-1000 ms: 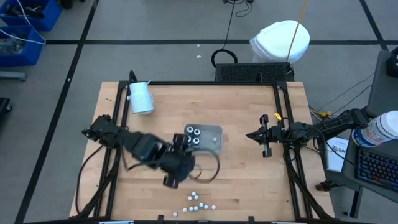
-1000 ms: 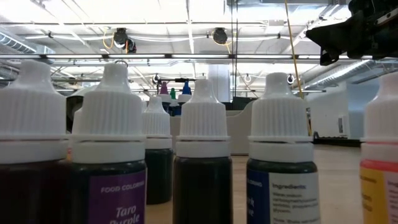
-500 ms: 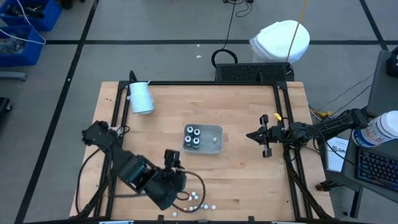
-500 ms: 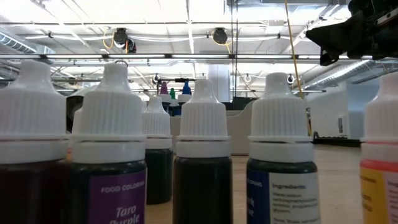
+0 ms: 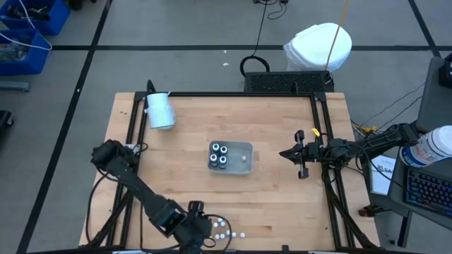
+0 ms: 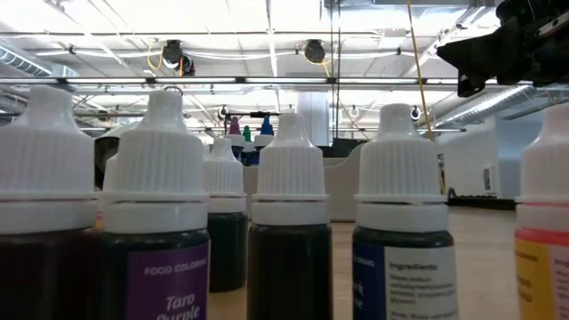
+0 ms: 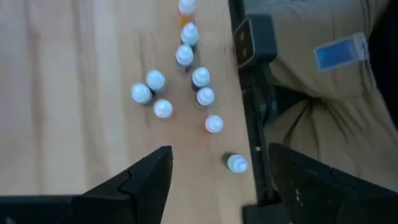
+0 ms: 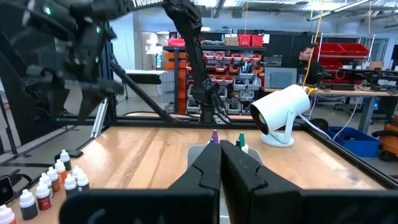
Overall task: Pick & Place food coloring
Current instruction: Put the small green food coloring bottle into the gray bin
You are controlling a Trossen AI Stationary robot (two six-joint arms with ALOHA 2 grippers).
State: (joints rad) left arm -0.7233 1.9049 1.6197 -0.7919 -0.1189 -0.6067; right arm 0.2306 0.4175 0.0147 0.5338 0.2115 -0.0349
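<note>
My left fingers [image 7: 214,177] are spread wide with nothing between them, poised above the cluster of loose food coloring bottles [image 7: 180,93] at the near edge of the worktop [image 5: 275,190]. I hold them splayed so one bottle can pass between; the bottles stand close together, so I judge the outlying one nearest the frame rail the easiest next pick. Farther in, the tray [image 5: 244,159] at the worktop's centre holds five bottles [image 5: 219,155] upright, four packed to one end and one apart, which leaves room for more. My right fingers [image 5: 286,153] are clenched on nothing, parked at the right side, clear of the tray. The white cylinder [image 5: 159,110] lies at the far left corner.
</note>
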